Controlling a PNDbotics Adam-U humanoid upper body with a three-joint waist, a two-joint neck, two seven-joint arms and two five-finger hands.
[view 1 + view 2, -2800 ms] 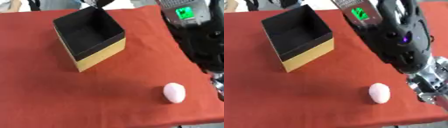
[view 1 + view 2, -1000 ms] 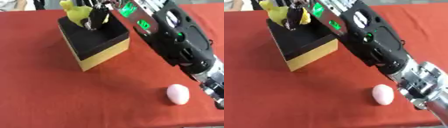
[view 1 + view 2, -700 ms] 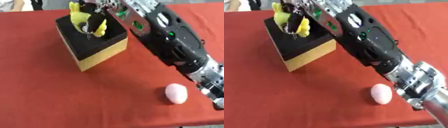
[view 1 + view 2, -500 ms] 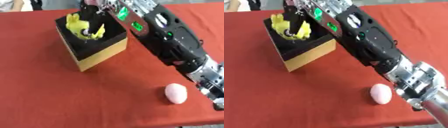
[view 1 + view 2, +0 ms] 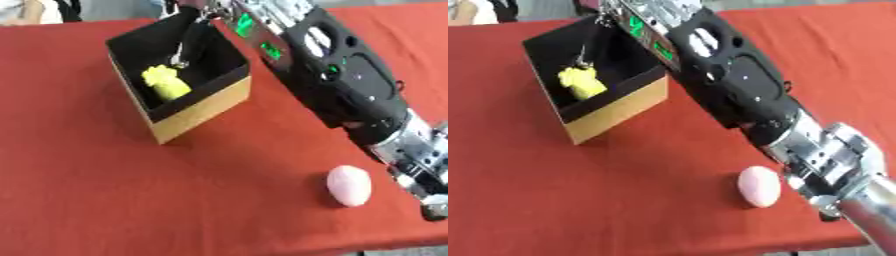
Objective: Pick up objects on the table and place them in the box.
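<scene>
Looking down, I see a red tablecloth (image 5: 131, 190). Upper left, the yellow object (image 5: 164, 83) lies inside the box (image 5: 197, 107); my right hand (image 5: 192, 45) above it, fingers indistinct. Pink egg (image 5: 349, 185) lower right.

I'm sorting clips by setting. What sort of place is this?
Probably a robot test bench indoors: a table under a red cloth, one black-lined cardboard box holding a yellow toy, and a pink egg-shaped object.
</scene>
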